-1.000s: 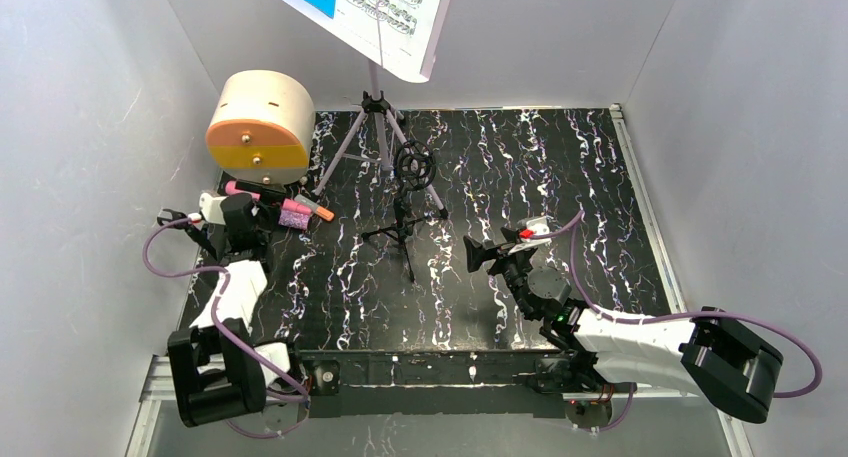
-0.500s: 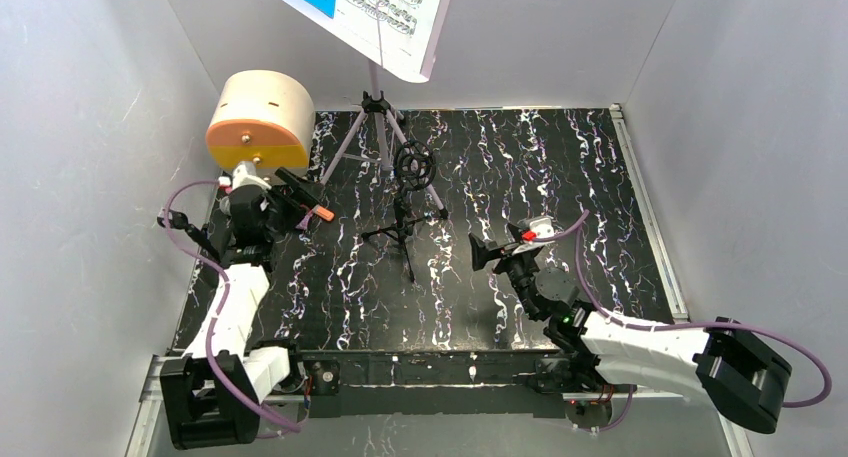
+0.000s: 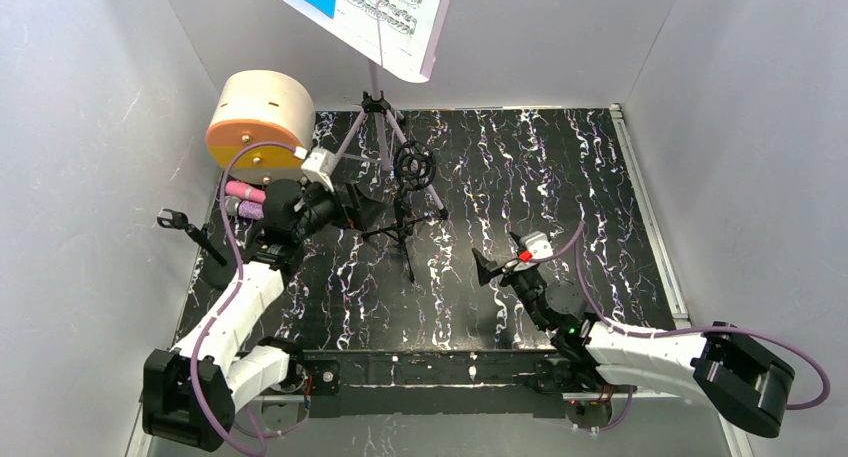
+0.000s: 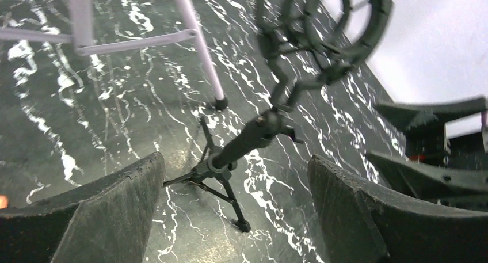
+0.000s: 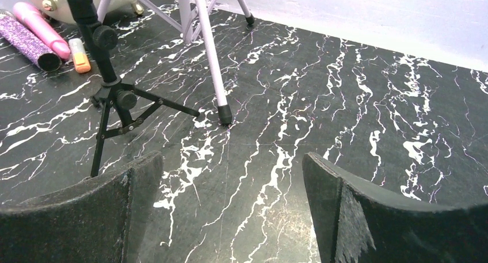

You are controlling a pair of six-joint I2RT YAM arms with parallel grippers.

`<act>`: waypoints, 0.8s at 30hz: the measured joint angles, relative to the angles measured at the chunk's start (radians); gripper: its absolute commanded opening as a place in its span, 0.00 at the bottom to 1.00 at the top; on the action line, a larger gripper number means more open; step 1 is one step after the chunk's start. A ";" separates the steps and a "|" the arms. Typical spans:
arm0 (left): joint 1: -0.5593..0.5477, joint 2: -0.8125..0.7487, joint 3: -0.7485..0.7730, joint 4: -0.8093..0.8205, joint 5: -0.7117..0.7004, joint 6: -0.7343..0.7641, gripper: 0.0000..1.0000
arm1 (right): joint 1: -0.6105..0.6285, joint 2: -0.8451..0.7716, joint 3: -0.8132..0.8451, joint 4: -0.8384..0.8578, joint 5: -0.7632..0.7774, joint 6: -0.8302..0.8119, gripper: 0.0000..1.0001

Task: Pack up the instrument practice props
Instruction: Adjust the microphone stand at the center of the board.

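no legible text, sheet music (image 3: pixel 385 7) unreadable

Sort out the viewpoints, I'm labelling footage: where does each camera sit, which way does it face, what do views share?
Top external: above and behind the arms, looking down on the marbled table; both arms, left gripper and right gripper show.
Left wrist: faces the black ring mount and tripod; its open fingers show.
Right wrist: low, faces across the table toward the pink microphone; its open fingers show.
Shared: both wrist views hold that tripod.
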 measured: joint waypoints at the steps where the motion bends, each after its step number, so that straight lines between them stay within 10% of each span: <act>1: -0.014 0.005 0.000 0.006 0.017 0.031 0.90 | 0.000 0.000 -0.010 0.018 -0.006 -0.006 0.99; 24: -0.145 0.280 0.000 0.186 0.143 0.476 0.71 | 0.000 0.070 -0.047 0.188 -0.034 -0.047 0.99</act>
